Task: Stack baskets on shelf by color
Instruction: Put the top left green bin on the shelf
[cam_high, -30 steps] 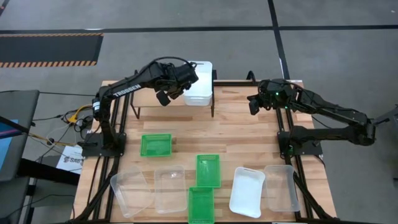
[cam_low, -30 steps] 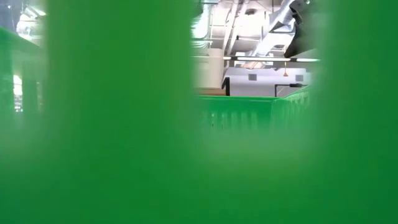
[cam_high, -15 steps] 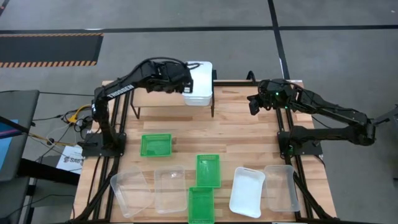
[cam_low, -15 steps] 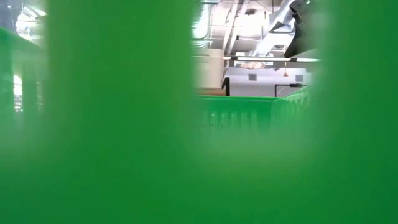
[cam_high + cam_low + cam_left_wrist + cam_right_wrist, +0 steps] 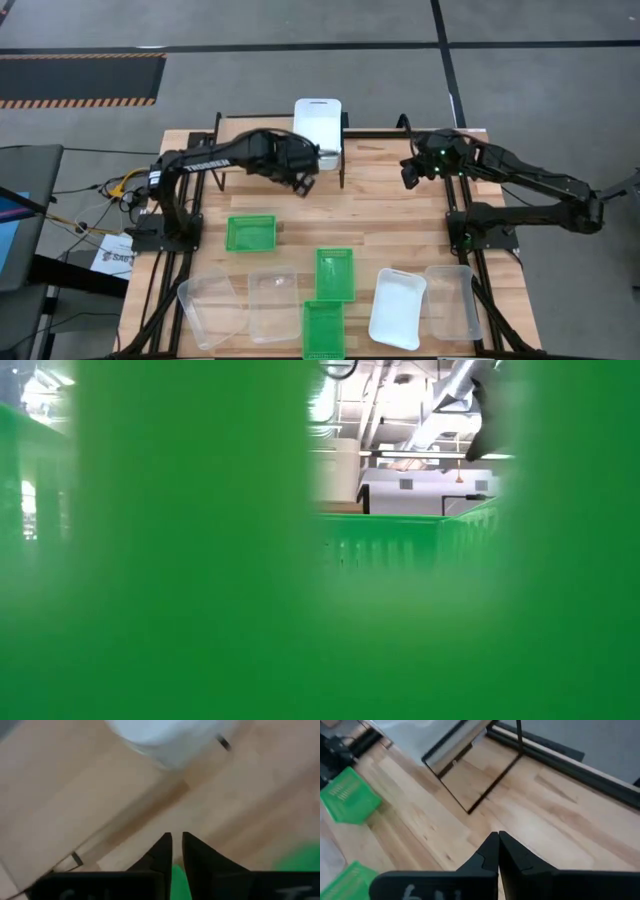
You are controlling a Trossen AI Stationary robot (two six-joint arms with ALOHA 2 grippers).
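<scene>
L hand [image 5: 304, 183] hangs over the tabletop [image 5: 380, 220] just in front of the shelf [image 5: 262, 152], fingers [image 5: 164, 854] nearly together w/ only a thin slit between, nothing in them. R hand [image 5: 410, 174] at the far right part of the tabletop, fingers pressed together, empty, touching nothing.

White basket [image 5: 318, 126] sits on the shelf's right end. Shelf has thin black legs [image 5: 492, 779].

Tabletop is light wood planks on a black frame, grey floor around it.

Near side: green basket [image 5: 250, 233] alone, two more green [image 5: 334, 273] [image 5: 323, 328] end to end mid-front, clear ones [image 5: 211, 306] [image 5: 273, 304] front left, a white one [image 5: 397, 307] and a clear one [image 5: 453, 300] front right.

Low view almost fully blocked by a green basket wall [image 5: 190, 560] right at the lens.
</scene>
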